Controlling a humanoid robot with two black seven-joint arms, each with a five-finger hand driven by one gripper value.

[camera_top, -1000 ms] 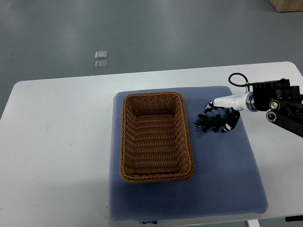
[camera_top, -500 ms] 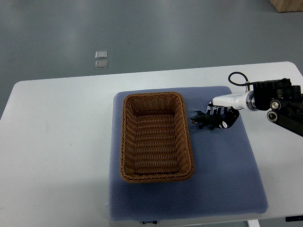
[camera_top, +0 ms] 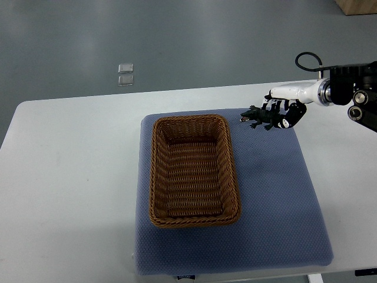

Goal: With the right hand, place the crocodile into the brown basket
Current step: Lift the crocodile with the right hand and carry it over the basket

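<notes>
My right hand (camera_top: 281, 113) comes in from the right edge and is shut on a small dark green crocodile (camera_top: 257, 117). The toy hangs in the air above the far right part of the blue mat (camera_top: 277, 194), its snout pointing left. A brown wicker basket (camera_top: 154, 177) stands to the left of it on the mat, and nothing lies inside it. The crocodile is right of the basket's far right corner and apart from it. The left arm does not show.
The mat lies on a white table (camera_top: 70, 177) with rounded corners. Two small clear squares (camera_top: 125, 74) lie on the grey floor beyond the table. A wooden box corner (camera_top: 359, 6) shows at the top right.
The right hand closed on the crocodile on the mat, then lifted it up and toward the far side. The basket has not moved.
</notes>
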